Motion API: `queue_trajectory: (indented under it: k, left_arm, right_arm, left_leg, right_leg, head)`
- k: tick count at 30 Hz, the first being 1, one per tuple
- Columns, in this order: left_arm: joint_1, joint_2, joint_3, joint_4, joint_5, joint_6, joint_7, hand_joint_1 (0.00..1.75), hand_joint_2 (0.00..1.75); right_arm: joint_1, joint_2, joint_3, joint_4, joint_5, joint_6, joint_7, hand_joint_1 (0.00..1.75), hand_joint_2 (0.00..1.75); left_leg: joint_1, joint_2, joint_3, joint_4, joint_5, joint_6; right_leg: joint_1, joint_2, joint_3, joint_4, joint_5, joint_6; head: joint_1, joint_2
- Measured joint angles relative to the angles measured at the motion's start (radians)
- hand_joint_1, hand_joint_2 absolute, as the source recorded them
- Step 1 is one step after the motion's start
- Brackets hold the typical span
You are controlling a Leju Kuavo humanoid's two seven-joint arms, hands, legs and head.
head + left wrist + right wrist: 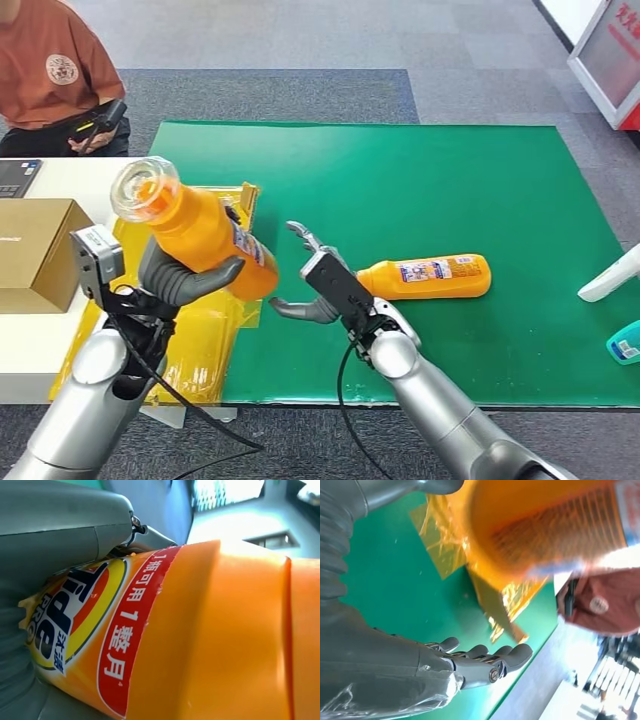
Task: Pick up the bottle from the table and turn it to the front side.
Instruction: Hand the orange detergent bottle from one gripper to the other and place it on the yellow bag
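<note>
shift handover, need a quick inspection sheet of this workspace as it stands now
surface: green mat on the table, with a crinkled yellow film at its left edge.
job's things: one orange bottle held tilted in the air, clear cap up; second orange bottle lying flat on the mat.
clutter: cardboard box on a white side table; white object and teal object at the right edge.
hands: left hand grips the raised bottle; right hand open, fingers spread, beside that bottle's base.
cables: black cable hanging from the left wrist, another under the right forearm.
surroundings: seated person holding a controller; grey carpet.
</note>
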Motion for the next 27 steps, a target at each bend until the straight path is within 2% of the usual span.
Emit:
queue_trajectory:
  k: [4,7,11,18,27]
  left_arm:
    - [-0.004,0.043,0.015,0.0,-0.359,0.186,-0.037,1.75,1.75]
    - [-0.009,0.058,0.03,0.002,-0.521,0.265,-0.037,1.75,1.75]
    - [-0.011,0.066,0.044,0.007,-0.64,0.305,-0.025,1.75,1.75]
    - [-0.011,0.072,0.054,0.012,-0.717,0.325,-0.013,1.75,1.75]
    - [-0.039,0.097,0.071,0.071,-1.3,0.396,0.114,1.75,1.75]
  right_arm:
    - [0.021,-0.011,-0.051,-0.003,-0.004,-0.026,-0.002,0.0,1.75]
    - [0.035,-0.014,-0.09,-0.02,-0.011,-0.037,-0.008,0.0,1.75]
    - [0.042,-0.015,-0.13,-0.052,-0.017,-0.039,-0.007,0.0,1.75]
    - [0.052,-0.017,-0.163,-0.088,-0.016,-0.039,-0.006,0.0,1.75]
    - [0.076,-0.012,-0.168,-0.189,0.036,0.008,-0.035,0.0,1.75]
  left_leg:
    - [0.0,0.0,0.0,0.0,0.0,0.0]
    - [0.0,0.0,0.0,0.0,0.0,0.0]
    - [0.0,0.0,0.0,0.0,0.0,0.0]
    - [0.0,0.0,0.0,0.0,0.0,0.0]
    - [0.0,0.0,0.0,0.0,0.001,-0.001]
  right_leg:
    - [0.0,0.0,0.0,0.0,0.0,0.0]
    - [0.0,0.0,0.0,0.0,0.0,0.0]
    - [0.0,0.0,0.0,0.0,0.0,0.0]
    - [0.0,0.0,0.0,0.0,0.0,0.0]
    - [0.0,0.0,-0.001,0.0,0.0,0.0]
  head:
    - [0.0,0.0]
    - [0.0,0.0]
    - [0.0,0.0]
    - [0.0,0.0]
    - [0.0,0.0]
